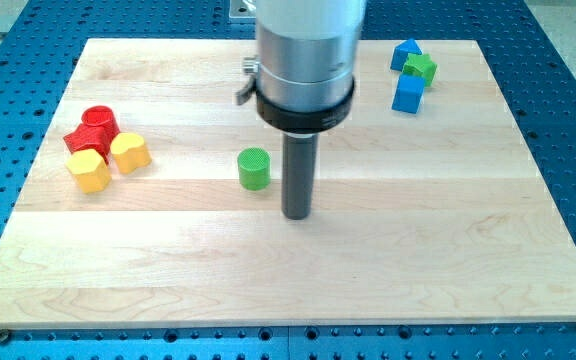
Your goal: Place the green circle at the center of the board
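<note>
The green circle [253, 168] is a short green cylinder standing on the wooden board [288, 270], a little left of the board's middle. My tip [296, 214] rests on the board just right of and slightly below the green circle, with a small gap between them. The rod hangs from a wide silver and black arm body [306, 60] that hides part of the board's top middle.
At the view's left, two red blocks [92, 128] sit against a yellow heart [129, 152] and another yellow block [89, 171]. At the top right, a green block [421, 68] sits between two blue blocks [404, 52] [408, 94]. A blue perforated table [8, 80] surrounds the board.
</note>
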Available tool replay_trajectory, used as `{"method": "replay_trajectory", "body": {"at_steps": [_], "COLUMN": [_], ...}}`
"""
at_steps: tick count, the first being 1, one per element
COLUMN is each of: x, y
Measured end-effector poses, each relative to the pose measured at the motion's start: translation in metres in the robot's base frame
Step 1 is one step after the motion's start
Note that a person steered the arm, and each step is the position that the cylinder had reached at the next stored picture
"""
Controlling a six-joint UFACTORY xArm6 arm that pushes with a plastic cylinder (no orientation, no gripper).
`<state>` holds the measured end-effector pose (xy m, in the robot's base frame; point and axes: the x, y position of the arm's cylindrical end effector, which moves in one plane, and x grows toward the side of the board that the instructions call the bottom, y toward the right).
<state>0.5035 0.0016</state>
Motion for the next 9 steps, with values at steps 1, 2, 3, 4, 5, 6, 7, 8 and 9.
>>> {"method": "replay_trajectory", "body": {"at_steps": [1, 2, 3, 4, 5, 6, 7, 8, 9], "x": [-0.028, -0.052, -0.012, 0.025, 0.016, -0.019, -0.048, -0.048, -0.034], "y": [0.018, 0.071, 0.07, 0.005, -0.028, -0.013, 0.03, 0.035, 0.017]}}
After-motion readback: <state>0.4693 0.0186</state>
